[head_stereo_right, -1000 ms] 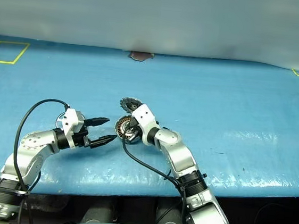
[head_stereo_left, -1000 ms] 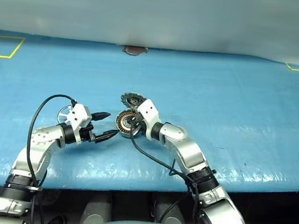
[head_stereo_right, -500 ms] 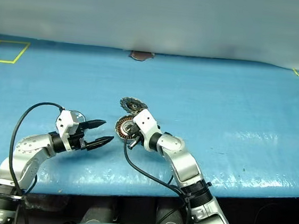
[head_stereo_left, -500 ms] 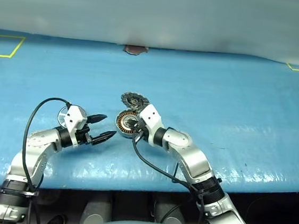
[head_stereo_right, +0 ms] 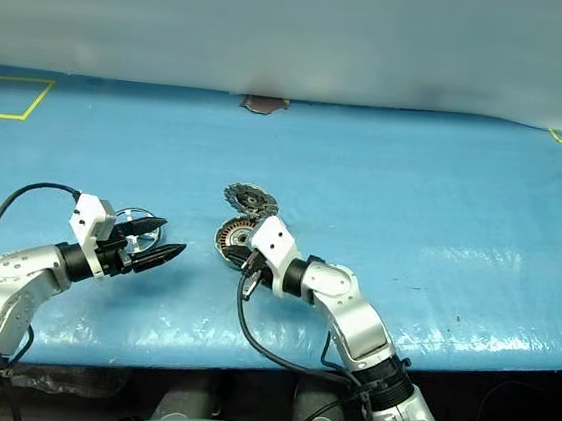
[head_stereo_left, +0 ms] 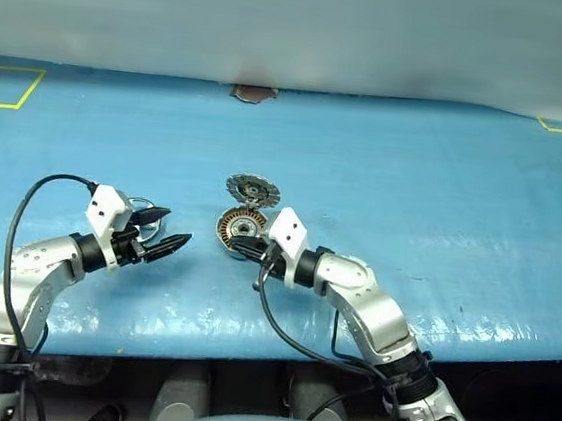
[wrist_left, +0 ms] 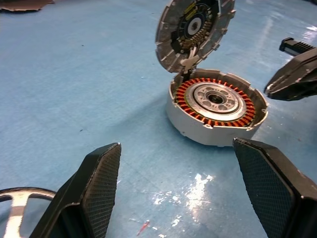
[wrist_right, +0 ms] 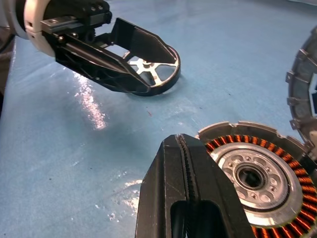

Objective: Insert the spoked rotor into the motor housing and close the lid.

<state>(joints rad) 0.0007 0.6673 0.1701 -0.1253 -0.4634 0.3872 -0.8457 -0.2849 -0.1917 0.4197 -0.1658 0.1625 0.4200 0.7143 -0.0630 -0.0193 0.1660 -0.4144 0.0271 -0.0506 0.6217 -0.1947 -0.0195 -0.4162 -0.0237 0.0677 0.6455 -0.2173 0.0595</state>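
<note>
Both arms have drawn away from the middle since a second ago: the left tool (head_stereo_left: pixel 163 231) has swung out to the robot's left, away from the housing, and the right tool (head_stereo_left: pixel 240 249) has pulled back off the housing toward the robot.

That left tool has its two black fingers spread wide with nothing between them, and it hovers just over the spoked rotor (wrist_right: pixel 153 70), a small silvery-dark metal wheel with a thin rim and spokes to a central hub, which lies flat on the blue-covered bench (head_stereo_left: pixel 443 197). In the right wrist view the left fingers cross in front of the rotor's near rim.

The right tool has its fingers pressed together, empty, with the tips just at the near edge of the motor housing (wrist_left: pixel 216 106), a shallow round metal cup with a ring of copper-orange windings around a silver hub. It sits on the bench near the middle, well apart from the rotor.

The lid (wrist_left: pixel 194 32), a round grey metal disc with dark radial segments and a notched rim, stands swung open, joined to the housing's far edge.
</note>
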